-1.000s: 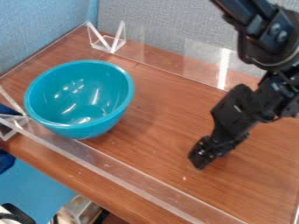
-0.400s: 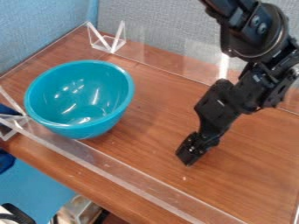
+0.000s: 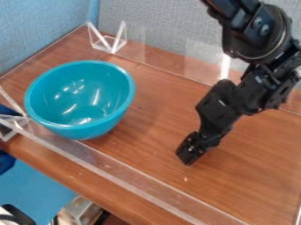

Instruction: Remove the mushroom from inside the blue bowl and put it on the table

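The blue bowl (image 3: 77, 98) stands on the left of the table (image 3: 159, 98), and its glossy inside shows only light reflections. No mushroom shows in this view. My black gripper (image 3: 192, 152) is well to the right of the bowl, pointing steeply down with its fingertips close to the wood. Its jaws look closed, and I see nothing between them. What lies right under the fingertips is hidden by the gripper itself.
Low clear acrylic walls edge the table, one along the front (image 3: 118, 180) and one along the back (image 3: 177, 54). A clear triangular bracket (image 3: 108, 37) stands at the back left corner. Bare wood lies between bowl and gripper.
Since the oldest frame the arm has leaned slightly to the left, and the gripper tip stays low over the same patch of table. The bowl has not moved.
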